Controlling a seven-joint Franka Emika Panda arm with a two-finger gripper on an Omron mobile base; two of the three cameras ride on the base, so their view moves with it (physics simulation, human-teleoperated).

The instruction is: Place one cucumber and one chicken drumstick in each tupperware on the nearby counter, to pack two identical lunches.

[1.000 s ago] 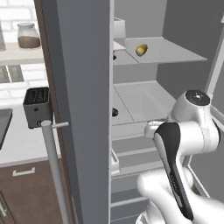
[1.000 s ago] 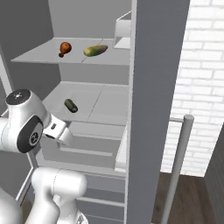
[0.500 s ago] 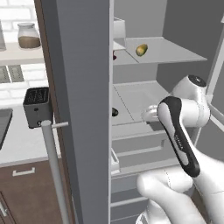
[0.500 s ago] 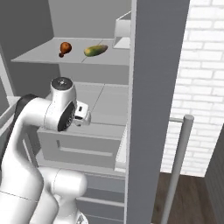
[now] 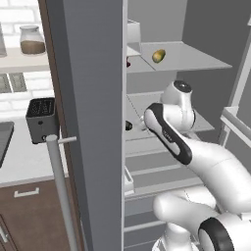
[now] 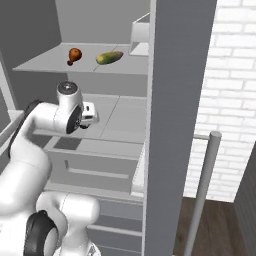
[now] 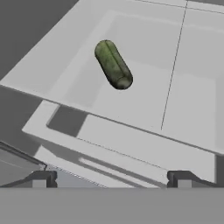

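The white arm [image 5: 171, 135] reaches up from its base into the open fridge [image 6: 100, 125], its wrist bent over the middle shelf [image 7: 131, 100]. The gripper [image 7: 111, 177] hangs above that shelf, fingers spread wide and empty (touching nothing). A dark green cucumber [image 7: 113, 64] lies ahead of it; a drumstick [image 6: 73, 55] and paler cucumber [image 6: 109, 57] rest on the upper shelf.

The fridge shelves [image 7: 131, 109] look like smooth matt grey plastic. The dark cucumber [image 7: 113, 64] has a dull, mottled green skin, and the paler cucumber [image 6: 109, 57] looks smooth. The drumstick [image 6: 74, 54] is glossy orange-brown. The arm [image 5: 196, 152] is glossy white plastic with black joints. The door handle [image 6: 202, 190] is satin metal. The toaster [image 5: 42, 119] is matt black, the far wall [image 6: 227, 75] rough white brick, the cabinets [image 5: 29, 215] brown wood.
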